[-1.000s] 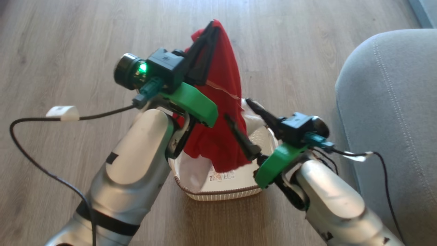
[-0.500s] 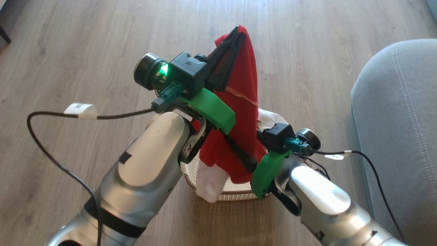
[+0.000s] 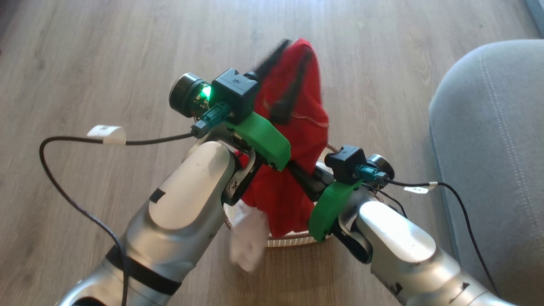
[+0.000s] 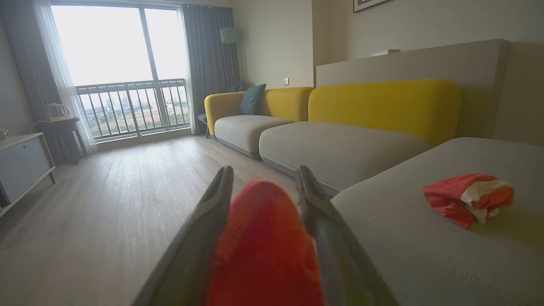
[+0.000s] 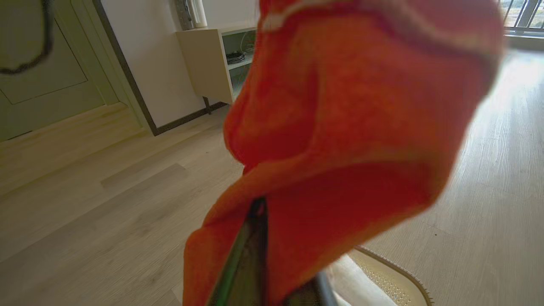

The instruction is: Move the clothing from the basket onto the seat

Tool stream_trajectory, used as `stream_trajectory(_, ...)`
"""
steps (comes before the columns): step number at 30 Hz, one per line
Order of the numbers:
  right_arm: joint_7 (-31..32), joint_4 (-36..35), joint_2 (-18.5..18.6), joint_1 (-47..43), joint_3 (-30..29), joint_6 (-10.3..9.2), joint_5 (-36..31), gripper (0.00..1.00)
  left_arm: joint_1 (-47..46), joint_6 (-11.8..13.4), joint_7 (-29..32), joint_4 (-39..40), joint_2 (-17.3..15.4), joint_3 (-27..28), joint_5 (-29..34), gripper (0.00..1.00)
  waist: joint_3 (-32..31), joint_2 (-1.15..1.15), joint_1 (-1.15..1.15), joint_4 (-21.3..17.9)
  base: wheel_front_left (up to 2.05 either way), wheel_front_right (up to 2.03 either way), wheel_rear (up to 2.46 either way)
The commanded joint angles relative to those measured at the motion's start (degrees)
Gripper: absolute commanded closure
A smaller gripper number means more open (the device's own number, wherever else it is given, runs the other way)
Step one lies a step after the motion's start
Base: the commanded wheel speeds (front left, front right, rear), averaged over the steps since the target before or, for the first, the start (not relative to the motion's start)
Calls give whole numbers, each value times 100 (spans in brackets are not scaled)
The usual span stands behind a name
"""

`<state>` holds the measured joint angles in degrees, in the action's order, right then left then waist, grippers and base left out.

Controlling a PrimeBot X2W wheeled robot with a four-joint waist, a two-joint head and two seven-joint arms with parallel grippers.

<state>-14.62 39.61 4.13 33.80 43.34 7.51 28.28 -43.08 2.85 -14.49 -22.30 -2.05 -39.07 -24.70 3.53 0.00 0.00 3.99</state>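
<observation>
**Item:** clothing point(image 3: 297, 127), one piece of soft, bright red fabric

**Location:** hanging in the air above the basket point(image 3: 293, 243) and clear of the seat point(image 3: 488, 127), which stands to the robot's right. A white fold point(image 3: 248, 242) trails from its lower end past the basket's rim toward the floor point(image 3: 85, 63). A further folded garment point(image 4: 467, 197), red with a white stripe, lies on the seat already.

**Holders:**
- Left gripper point(image 3: 297, 47): fingers a moderate way apart, with a thick wad of the red fabric loose between them at the garment's top. It is opening to let go.
- Right gripper point(image 3: 308, 182): lower down and buried in the cloth, which drapes over its fingers in its own wrist view. It has just shut on the cloth and takes over the weight.

**Handling (judged):** light and limp, with no stiffness. It will sag and swing from any single hold. It is not fragile and is unlikely to slip once bunched. The trailing end may snag on the braided rim.

**Where to hold:** a gathered handful near the top edge. A second hold lower down would keep the tail from dragging on the carry to the seat
</observation>
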Motion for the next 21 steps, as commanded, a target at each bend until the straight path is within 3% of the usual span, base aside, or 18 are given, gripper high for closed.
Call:
stream_trajectory(1,-38,-262,-124,182,-25,-2,21,100,-328,-32,-51,114,-83,163,-14,0,25,0,0,-57,0,0,0)
stream_trajectory(12,-38,-805,-50,8,-457,-2,-94,100,-240,-353,-51,-496,-145,166,41,0,136,0,0,-508,0,0,0)
stream_trajectory(21,-38,-1345,146,-368,-939,-2,-180,100,-80,-652,-51,-1071,-290,165,43,0,136,0,0,-1230,0,0,0)
